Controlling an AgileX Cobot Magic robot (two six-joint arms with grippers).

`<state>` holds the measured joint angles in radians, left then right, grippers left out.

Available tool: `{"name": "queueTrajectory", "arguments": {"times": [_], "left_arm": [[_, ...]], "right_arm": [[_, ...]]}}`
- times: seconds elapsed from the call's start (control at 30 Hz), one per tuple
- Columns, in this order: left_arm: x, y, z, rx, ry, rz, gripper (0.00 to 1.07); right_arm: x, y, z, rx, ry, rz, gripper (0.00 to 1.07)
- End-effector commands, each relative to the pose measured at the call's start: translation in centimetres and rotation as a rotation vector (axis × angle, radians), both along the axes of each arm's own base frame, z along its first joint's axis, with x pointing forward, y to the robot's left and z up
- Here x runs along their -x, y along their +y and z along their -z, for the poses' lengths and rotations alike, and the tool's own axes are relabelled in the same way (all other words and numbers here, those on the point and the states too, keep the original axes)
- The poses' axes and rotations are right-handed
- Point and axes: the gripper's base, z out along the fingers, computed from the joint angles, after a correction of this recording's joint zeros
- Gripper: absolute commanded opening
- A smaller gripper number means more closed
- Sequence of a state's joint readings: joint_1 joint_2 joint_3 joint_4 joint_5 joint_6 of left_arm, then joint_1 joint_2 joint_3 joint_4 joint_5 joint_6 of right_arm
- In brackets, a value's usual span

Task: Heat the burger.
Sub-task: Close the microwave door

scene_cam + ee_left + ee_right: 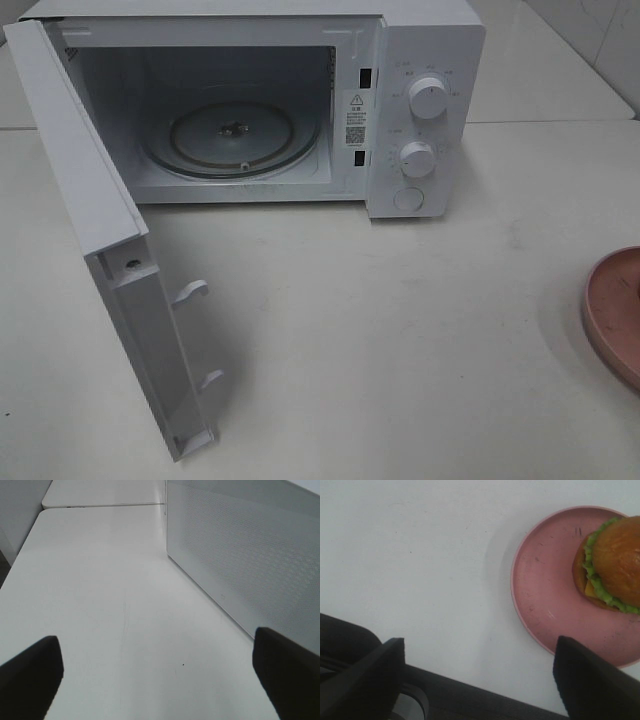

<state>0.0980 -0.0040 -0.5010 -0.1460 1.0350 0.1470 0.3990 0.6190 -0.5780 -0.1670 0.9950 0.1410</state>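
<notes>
Two grippers stood with fingers spread and nothing between them. At far left, the left gripper (155, 675) hovered over bare white table (400, 340) beside the microwave (425, 60), whose door (90, 230) hung wide open, showing the glass turntable (235, 135). Farther right, the burger (612, 565) sat on the pink plate (545, 590), just beyond the right gripper (480, 672).

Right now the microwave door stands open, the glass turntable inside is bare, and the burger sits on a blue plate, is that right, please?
Not quite: the plate is pink, not blue, as the right wrist view shows. The rest holds: the microwave door stands open, the glass turntable is bare, and the burger sits on that plate.
</notes>
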Motion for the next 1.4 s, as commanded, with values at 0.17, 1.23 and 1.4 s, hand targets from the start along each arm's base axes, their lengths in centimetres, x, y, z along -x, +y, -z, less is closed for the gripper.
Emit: {"name": "queueTrajectory", "arguments": {"times": [0.17,1.23,1.4], "left_arm": [[0.3,0.0,0.0,-0.004,-0.025,-0.002,0.98],[0.3,0.0,0.0,-0.004,-0.025,-0.002,0.98],[0.3,0.0,0.0,-0.004,-0.025,-0.002,0.98]], "right_arm": [[2.6,-1.3,0.5,-0.06,-0.073,0.064,0.76],[9.9,-2.8,0.1,-0.135,-0.512,0.234,0.76],[9.8,-2.8,0.1,-0.147,-0.512,0.243,0.76]]}}
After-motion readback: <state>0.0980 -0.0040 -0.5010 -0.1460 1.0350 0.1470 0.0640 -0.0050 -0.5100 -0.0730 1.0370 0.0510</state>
